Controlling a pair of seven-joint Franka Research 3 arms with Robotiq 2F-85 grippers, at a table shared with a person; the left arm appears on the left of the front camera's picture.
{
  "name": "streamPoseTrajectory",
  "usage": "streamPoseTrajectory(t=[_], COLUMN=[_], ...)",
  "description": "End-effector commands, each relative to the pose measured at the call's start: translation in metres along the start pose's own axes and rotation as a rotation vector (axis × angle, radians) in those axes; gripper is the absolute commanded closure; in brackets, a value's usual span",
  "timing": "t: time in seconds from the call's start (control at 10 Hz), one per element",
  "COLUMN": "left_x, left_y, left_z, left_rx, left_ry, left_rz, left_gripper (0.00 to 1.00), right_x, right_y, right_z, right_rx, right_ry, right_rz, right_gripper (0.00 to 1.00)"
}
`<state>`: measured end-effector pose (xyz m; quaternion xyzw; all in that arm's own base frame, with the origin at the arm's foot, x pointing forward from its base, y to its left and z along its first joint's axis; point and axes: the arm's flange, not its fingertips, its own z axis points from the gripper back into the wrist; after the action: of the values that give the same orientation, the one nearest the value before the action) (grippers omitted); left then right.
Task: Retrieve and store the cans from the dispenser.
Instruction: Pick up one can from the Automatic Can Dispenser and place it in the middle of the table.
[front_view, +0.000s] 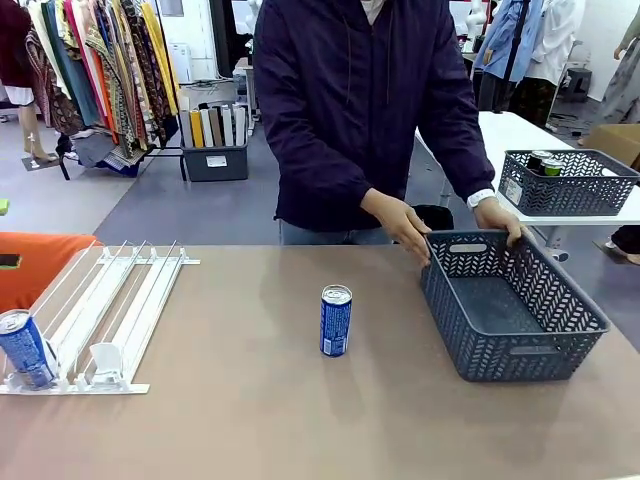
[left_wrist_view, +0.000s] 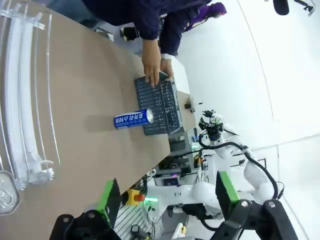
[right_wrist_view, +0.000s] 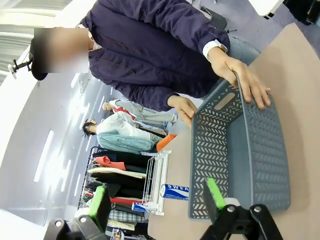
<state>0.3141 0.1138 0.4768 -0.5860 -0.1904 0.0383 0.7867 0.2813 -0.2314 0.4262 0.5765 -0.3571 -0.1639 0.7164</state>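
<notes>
A slim blue drink can (front_view: 335, 320) with a silver top stands upright near the middle of the brown bench (front_view: 250, 420). Its long axis is vertical, with the top up and white print running up its side. It stands apart from everything, between a flat white and clear plastic dispenser rack (front_view: 155, 300) on the robot's left and a dark grey plastic mesh basket (front_view: 515, 355) on the right.

The rack's long parallel rails run from the near bench edge away towards the person, with a white pusher tab (front_view: 105, 358) at the near end. A second blue can (front_view: 22, 350) stands at the near end of the leftmost lane, top up and leaning slightly.

A person in a dark jacket stands at the far side. The person's right hand (front_view: 400, 222) and the person's left hand (front_view: 498, 215) rest on the basket's far rim.

In the left wrist view, the left end effector (left_wrist_view: 167, 192) has its green-padded fingers spread wide, gripping nothing. Here the picture is rolled, so the standing can lies sideways in it. In the right wrist view, the right end effector (right_wrist_view: 157, 197) is likewise spread wide and holds nothing, with the basket beyond it.
</notes>
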Motion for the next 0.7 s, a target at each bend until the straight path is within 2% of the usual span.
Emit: streamPoseTrajectory(t=[0.0, 0.6], left_x=[0.0234, 0.0234], left_y=[-0.0410, -0.0410], left_z=[-0.0056, -0.0056], left_rx=[0.041, 0.041], left_ry=[0.045, 0.045], left_rz=[-0.052, -0.052], left_gripper=[0.00, 0.00], right_x=[0.0028, 0.0028], right_y=[0.0043, 0.0043], right_z=[-0.0007, -0.0007], right_rx=[0.013, 0.013], right_ry=[-0.010, -0.010], right_rz=[-0.010, -0.010], right_gripper=[0.00, 0.00])
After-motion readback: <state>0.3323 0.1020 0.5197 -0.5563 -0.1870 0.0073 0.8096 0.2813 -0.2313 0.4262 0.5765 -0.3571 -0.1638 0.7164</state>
